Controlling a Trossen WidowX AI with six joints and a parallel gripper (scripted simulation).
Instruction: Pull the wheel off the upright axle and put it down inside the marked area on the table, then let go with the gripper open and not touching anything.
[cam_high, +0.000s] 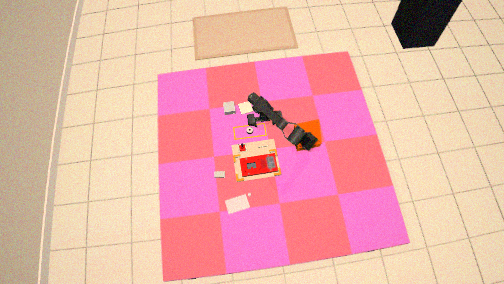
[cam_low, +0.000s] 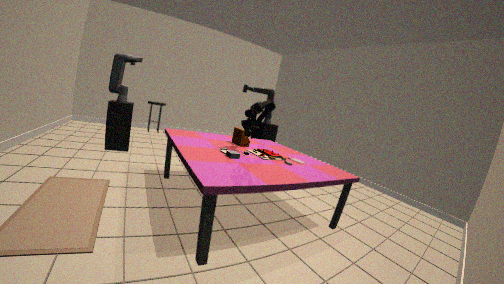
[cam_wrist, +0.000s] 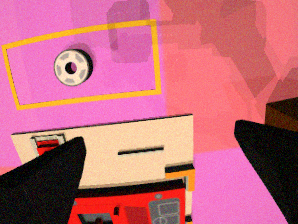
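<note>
The small grey-white wheel (cam_high: 249, 128) (cam_wrist: 69, 68) lies flat inside the yellow marked area (cam_high: 234, 133) (cam_wrist: 157, 56) on the pink and red table (cam_high: 190, 185) (cam_low: 225, 175). The upright axle (cam_high: 242, 147) (cam_wrist: 47, 141) stands bare on its red foot, at the corner of the cream and red board (cam_high: 255, 161) (cam_wrist: 133, 143). My gripper (cam_high: 251, 119) (cam_wrist: 161, 136) is open and empty. It hangs above the table near the marked area. In the wrist view the wheel sits up and to the left, apart from both fingers.
A grey block (cam_high: 229, 108) and a white card (cam_high: 245, 107) lie behind the marked area. A small grey block (cam_high: 219, 174) lies to the left of the board and a white card (cam_high: 237, 203) in front of it. An orange block (cam_high: 312, 126) sits by the arm's base. Another arm on a black pedestal (cam_low: 119, 125) stands off the table.
</note>
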